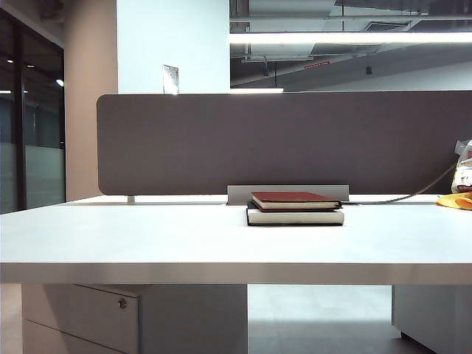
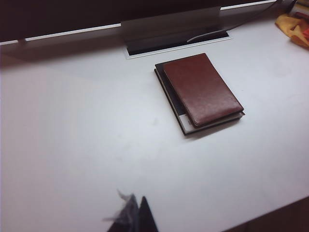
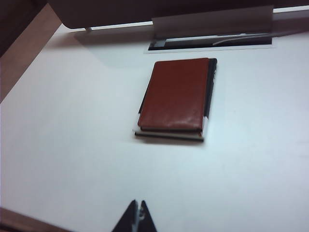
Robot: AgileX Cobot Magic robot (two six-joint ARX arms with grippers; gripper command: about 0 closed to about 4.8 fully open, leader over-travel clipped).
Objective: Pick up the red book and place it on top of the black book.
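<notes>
Red book (image 1: 294,200) lies flat on the black book (image 1: 295,217), centre of the exterior frame, on the white table (image 1: 147,236). My left gripper (image 2: 135,215) and right gripper (image 3: 138,217) are both pressed together, empty, well apart from the stack.

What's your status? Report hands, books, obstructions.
Left hand and right hand shut, empty, back from the stack. Red book flat atop black book. Nothing in the way.
</notes>
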